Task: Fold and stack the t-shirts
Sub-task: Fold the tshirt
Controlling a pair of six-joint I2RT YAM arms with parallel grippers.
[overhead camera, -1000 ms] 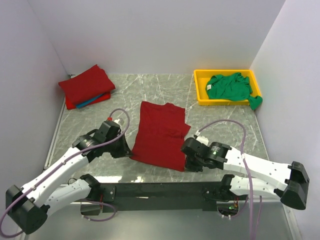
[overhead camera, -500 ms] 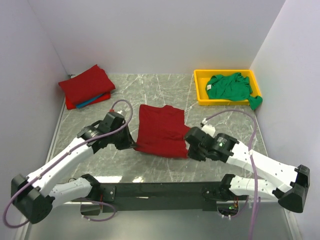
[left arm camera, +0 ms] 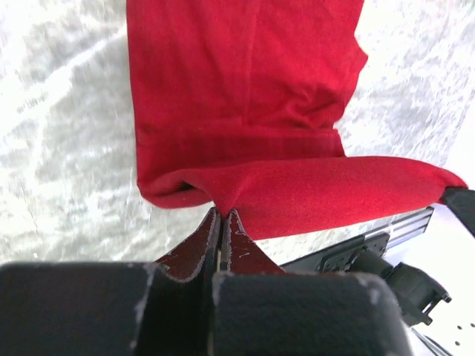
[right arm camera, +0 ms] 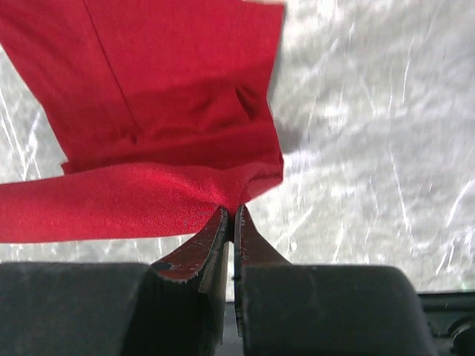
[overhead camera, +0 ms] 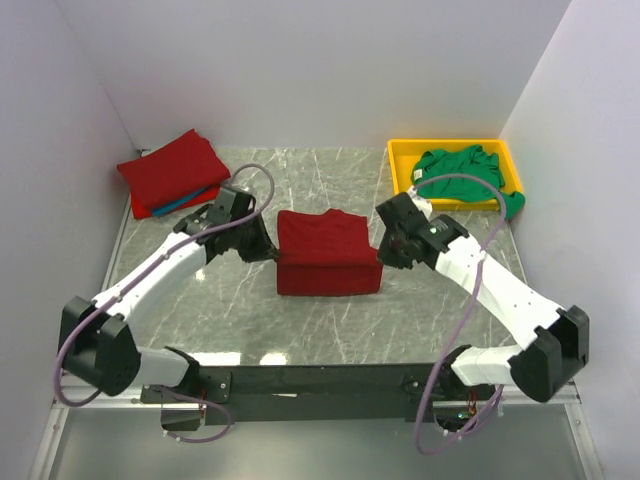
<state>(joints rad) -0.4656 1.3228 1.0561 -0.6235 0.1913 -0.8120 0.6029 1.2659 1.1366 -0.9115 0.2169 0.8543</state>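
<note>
Pale walls close in your grey marbled desk [overhead camera: 330,325] on the left, far and right sides. At its middle lies the dark red t-shirt [overhead camera: 325,262], doubled over on itself.

Your left gripper [overhead camera: 268,255] is at the shirt's left edge and your right gripper [overhead camera: 385,250] is at its right edge. From above you can see the left fingertips at the shirt's edge. The wrist views show the grips up close. The left jaws are pressed together with a corner of the red hem pinched between them, and the right jaws pinch the opposite corner the same way. The hem runs taut from one grip to the other, lifted over the lower layer. How flat that lower layer lies under the fold is hidden from you.

At the far left corner sits a folded stack [overhead camera: 172,170] of dark red shirts. A thin strip of a blue shirt [overhead camera: 172,207] shows along its near edge. You cannot tell how many pieces the stack holds. Your left wrist passes just beside the stack's near right corner.

At the far right, the yellow tray [overhead camera: 440,144] holds a crumpled green t-shirt [overhead camera: 465,162], part of which spills over the tray's right rim. Your right wrist sits near the tray's near left corner.

Bare desk lies open on the near side of the red shirt, and also between it and the far wall.
</note>
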